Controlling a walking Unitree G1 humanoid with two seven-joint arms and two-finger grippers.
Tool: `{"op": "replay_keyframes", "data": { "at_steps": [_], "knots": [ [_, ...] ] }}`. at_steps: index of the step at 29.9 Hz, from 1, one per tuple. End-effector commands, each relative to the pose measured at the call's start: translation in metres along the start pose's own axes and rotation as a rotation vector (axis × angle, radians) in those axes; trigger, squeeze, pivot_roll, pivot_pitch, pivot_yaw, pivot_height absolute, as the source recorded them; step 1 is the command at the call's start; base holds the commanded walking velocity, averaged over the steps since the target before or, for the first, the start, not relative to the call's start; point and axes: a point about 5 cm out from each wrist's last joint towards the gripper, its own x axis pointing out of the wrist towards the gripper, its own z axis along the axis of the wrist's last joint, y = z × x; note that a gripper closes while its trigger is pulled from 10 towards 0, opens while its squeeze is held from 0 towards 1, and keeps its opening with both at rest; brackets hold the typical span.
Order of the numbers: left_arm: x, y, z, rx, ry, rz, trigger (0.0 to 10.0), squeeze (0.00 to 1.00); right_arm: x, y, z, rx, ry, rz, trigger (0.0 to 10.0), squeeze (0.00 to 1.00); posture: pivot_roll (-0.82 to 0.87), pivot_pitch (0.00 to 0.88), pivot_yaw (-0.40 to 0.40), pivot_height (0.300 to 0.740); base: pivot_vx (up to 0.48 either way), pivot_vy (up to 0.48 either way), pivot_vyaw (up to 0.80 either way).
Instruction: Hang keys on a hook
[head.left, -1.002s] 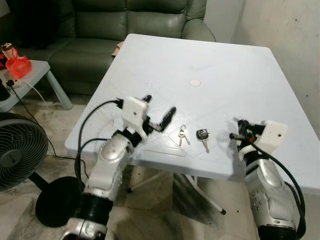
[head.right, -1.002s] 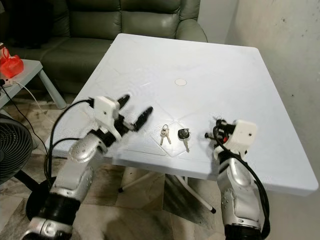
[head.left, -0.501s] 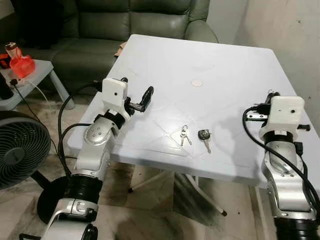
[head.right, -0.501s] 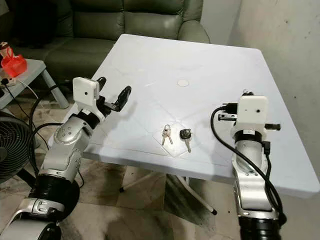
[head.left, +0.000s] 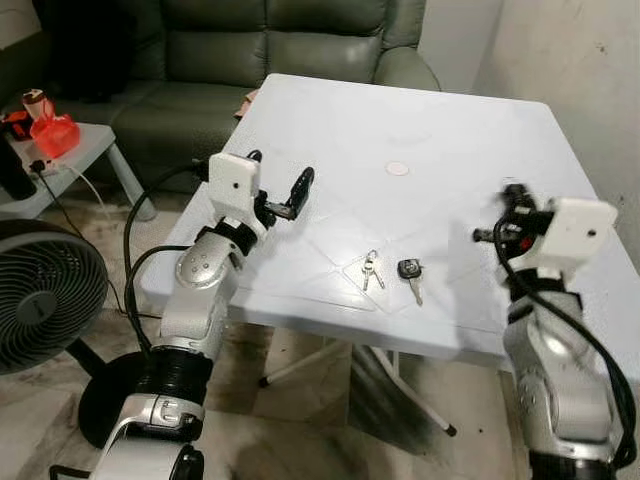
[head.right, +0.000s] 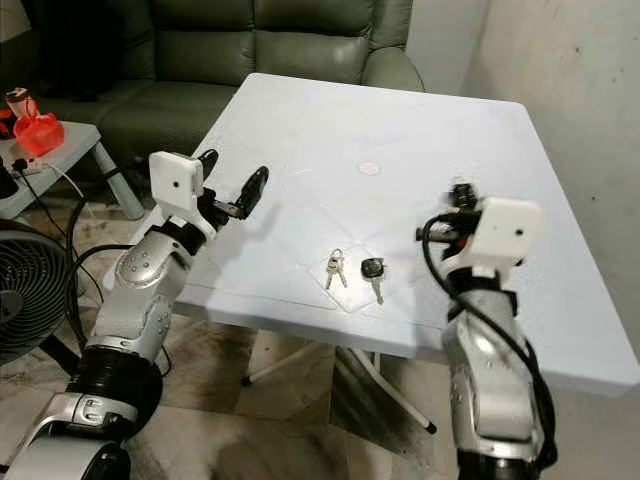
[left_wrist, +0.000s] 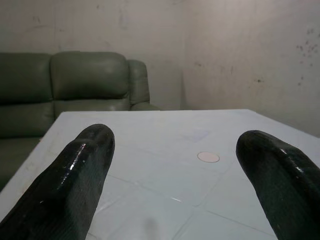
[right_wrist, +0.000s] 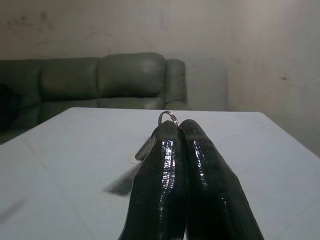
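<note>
A bunch of silver keys (head.left: 368, 270) and a black-headed key (head.left: 408, 274) lie side by side on the white table (head.left: 450, 130), near its front edge. My left gripper (head.left: 278, 180) hovers open above the table's left part, left of the keys, with nothing between its fingers (left_wrist: 85, 165). My right gripper (head.left: 505, 208) is raised over the table's right side, to the right of the keys. In the right wrist view its fingers (right_wrist: 200, 170) are pressed shut, with a small metal key ring (right_wrist: 168, 118) poking out at their tips and a grey piece hanging beside them.
A small round disc (head.left: 398, 169) sits at the table's middle. A green sofa (head.left: 250, 40) stands behind the table. At the left are a floor fan (head.left: 40, 300) and a low side table (head.left: 70, 150) with a red object (head.left: 55, 132). A wall (head.left: 590, 70) runs along the right.
Over the second both arms rose from the table's front edge to above it. In the last half second the right wrist tilted and swung slightly left; the left arm barely moved.
</note>
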Motion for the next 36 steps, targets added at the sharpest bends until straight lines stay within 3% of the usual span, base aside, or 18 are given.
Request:
{"op": "replay_keyframes", "data": {
  "at_steps": [1,7,15,18,24,36],
  "knots": [
    [-0.003,0.003,-0.002,-0.028,0.018,0.012,10.0,0.0,-0.003,0.004,0.007,0.013,-0.04,0.017,10.0,0.0,-0.1,0.051,0.024,0.727,0.0,0.0,0.0],
    [-0.009,0.005,-0.011,-0.068,0.062,0.055,10.0,0.0,-0.007,0.003,-0.002,0.036,0.012,0.008,10.0,0.0,-0.09,0.06,0.022,0.727,0.0,0.0,0.0],
    [-0.019,0.015,-0.037,-0.147,0.214,0.147,10.0,0.0,-0.008,-0.007,-0.009,0.002,0.058,-0.037,10.0,0.0,-0.1,0.063,0.023,0.727,0.0,0.0,-0.39],
    [-0.02,0.022,-0.035,-0.219,0.204,0.162,10.0,0.0,-0.01,-0.008,-0.011,0.002,0.064,-0.046,10.0,0.0,-0.1,0.054,0.021,0.727,0.0,0.0,-0.77],
    [-0.017,0.031,-0.028,-0.154,0.194,0.175,10.0,0.0,-0.011,-0.005,-0.015,-0.006,0.08,-0.03,10.0,0.0,-0.1,0.042,0.019,0.727,0.0,0.0,-0.77],
    [-0.014,0.031,-0.026,-0.193,0.179,0.216,10.0,0.0,-0.011,-0.003,-0.016,-0.014,0.083,-0.018,10.0,0.0,-0.09,0.028,0.016,0.727,0.0,0.155,-0.77]
  ]
}}
